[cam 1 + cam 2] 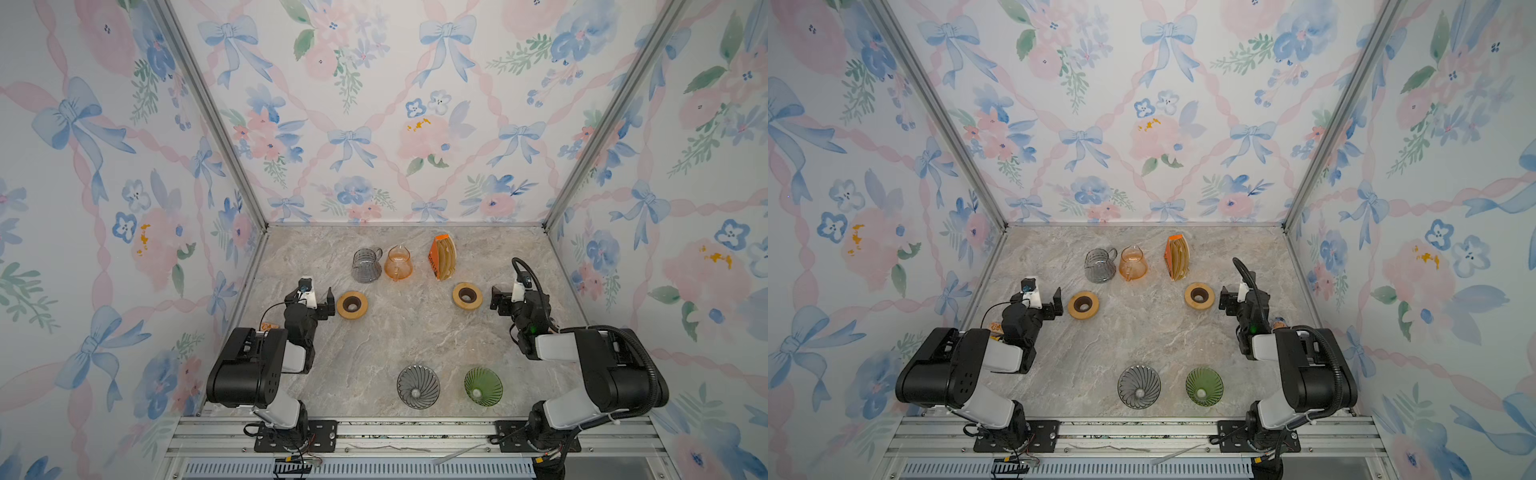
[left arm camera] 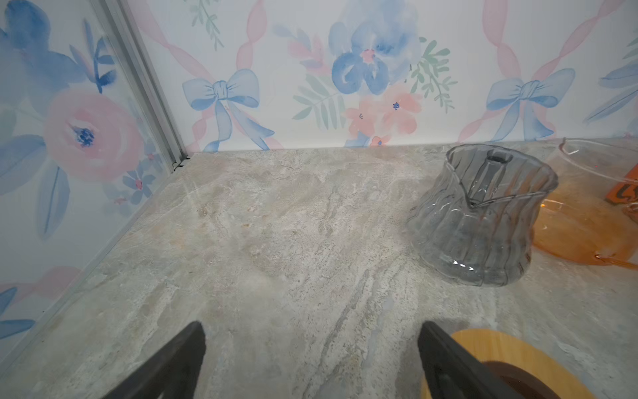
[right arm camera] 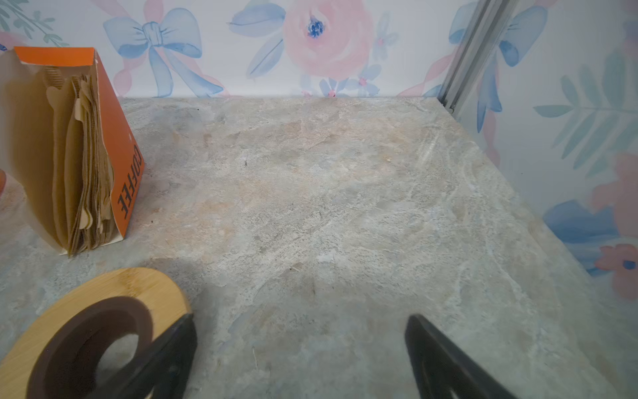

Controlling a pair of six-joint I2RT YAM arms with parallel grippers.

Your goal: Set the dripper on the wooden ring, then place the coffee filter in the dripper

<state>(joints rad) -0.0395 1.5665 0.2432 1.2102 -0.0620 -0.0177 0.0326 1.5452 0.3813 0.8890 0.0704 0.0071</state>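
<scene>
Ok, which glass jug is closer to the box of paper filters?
The orange jug, not the grey jug. It stands between the grey one and the filter box.

1. In both top views we look down from high above the near edge of the table, facing the back wall; the two nearly match.
2. Our left wrist camera sits low behind its fingers, facing the back-left corner and grey carafe.
3. Our right wrist camera, also low, faces the back-right corner and filter box.
4. All share the table's far half.
</scene>
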